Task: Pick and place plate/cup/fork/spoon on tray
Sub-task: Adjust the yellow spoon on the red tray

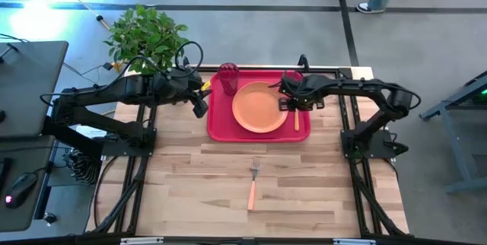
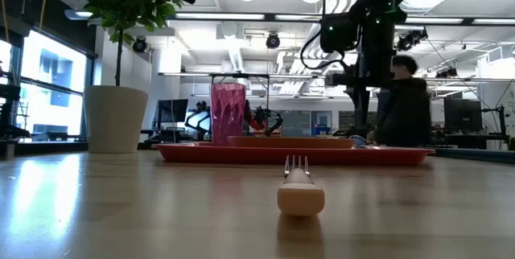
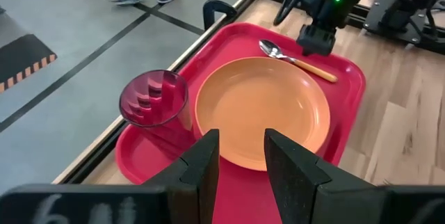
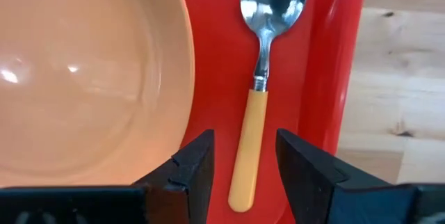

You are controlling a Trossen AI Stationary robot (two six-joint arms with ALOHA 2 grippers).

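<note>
The red tray (image 1: 221,128) lies at the table's far middle. On it rest the orange plate (image 1: 259,108), the dark red cup (image 1: 228,74) upright at its far left corner, and the spoon (image 4: 259,78) flat along its right rim. The fork (image 1: 253,184) lies on the bare table nearer the front, with its tines toward the tray. My right gripper (image 4: 243,158) is open above the spoon, with a finger on either side of the handle's free end, not touching it. My left gripper (image 3: 241,158) is open and empty at the tray's left edge.
A potted plant in a white pot (image 1: 148,36) stands at the table's far left corner, behind my left arm. Bare wood (image 1: 304,192) lies around the fork. A person (image 2: 406,102) shows in the room beyond the table.
</note>
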